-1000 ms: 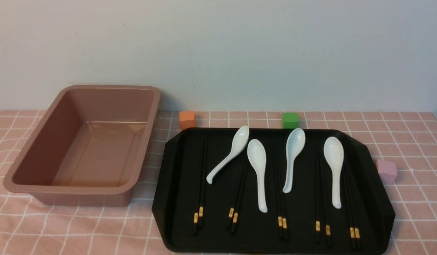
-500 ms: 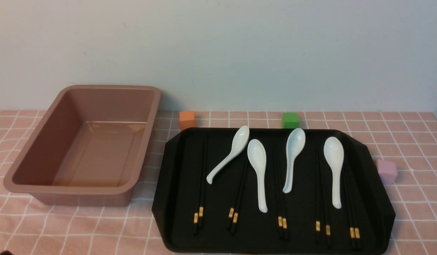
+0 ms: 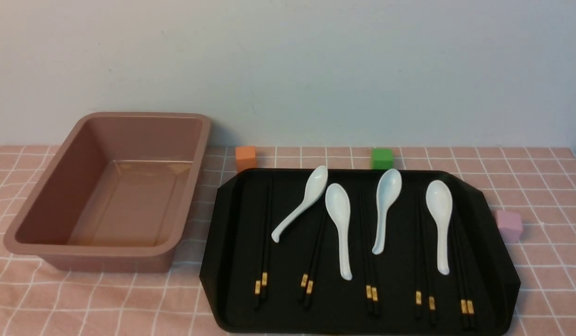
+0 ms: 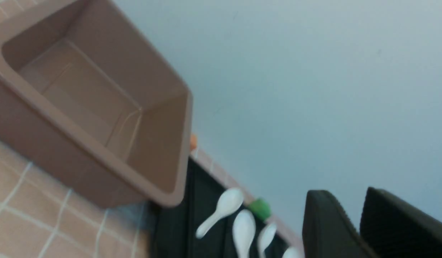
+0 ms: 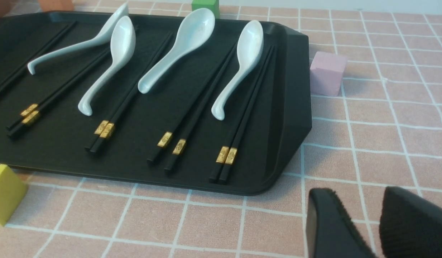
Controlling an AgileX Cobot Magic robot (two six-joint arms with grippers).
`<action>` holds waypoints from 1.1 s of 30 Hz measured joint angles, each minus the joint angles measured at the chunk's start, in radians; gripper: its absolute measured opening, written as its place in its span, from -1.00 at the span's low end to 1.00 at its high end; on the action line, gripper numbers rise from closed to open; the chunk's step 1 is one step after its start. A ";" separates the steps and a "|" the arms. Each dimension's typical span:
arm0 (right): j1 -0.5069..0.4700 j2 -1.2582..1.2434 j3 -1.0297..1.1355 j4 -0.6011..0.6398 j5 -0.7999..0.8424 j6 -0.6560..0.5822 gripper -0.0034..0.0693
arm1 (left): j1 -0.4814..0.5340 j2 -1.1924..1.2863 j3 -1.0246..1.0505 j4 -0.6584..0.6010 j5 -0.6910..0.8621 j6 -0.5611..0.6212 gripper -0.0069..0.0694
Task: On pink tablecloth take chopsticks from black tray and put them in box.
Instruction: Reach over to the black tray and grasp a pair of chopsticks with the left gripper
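Both my grippers are empty, fingertips parted.
My left gripper (image 4: 350, 193) has a narrow gap and is apart from the box (image 3: 148, 251); my right gripper (image 5: 357, 191), wider, is near the black tray (image 5: 296, 96), its chopsticks (image 5: 242, 122) lying apart from my fingertips, among white spoons (image 5: 249, 46).

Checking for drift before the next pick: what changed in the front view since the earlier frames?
The dark tip that had entered at the near left corner has all but left at the left edge. Box, tray, chopsticks and spoons look unchanged.
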 joint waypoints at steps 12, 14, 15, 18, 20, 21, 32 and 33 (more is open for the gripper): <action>0.000 0.000 0.000 0.000 0.000 0.000 -0.25 | -0.125 0.812 -0.451 0.010 0.428 0.452 -0.85; 0.000 0.000 0.000 0.000 0.000 0.000 -0.25 | -0.229 0.944 -0.513 0.034 0.438 0.456 -0.85; 0.000 0.000 0.000 0.000 0.000 0.000 -0.25 | -0.267 0.986 -0.542 0.045 0.442 0.455 -0.85; 0.000 0.000 0.001 0.011 -0.013 0.003 -0.25 | -0.388 1.129 -0.633 0.073 0.453 0.427 -0.85; 0.000 0.000 0.008 0.051 -0.048 0.024 -0.25 | -0.440 1.224 -0.697 0.090 0.458 0.400 -0.85; 0.000 0.000 0.010 0.057 -0.059 0.027 -0.25 | -0.445 1.233 -0.711 0.092 0.459 0.397 -0.85; 0.000 0.000 0.013 0.360 -0.359 0.108 -0.25 | -0.545 1.658 -1.077 0.310 0.567 0.187 -0.56; 0.000 0.000 0.013 0.364 -0.357 0.108 -0.25 | -0.545 1.663 -1.085 0.318 0.568 0.181 -0.53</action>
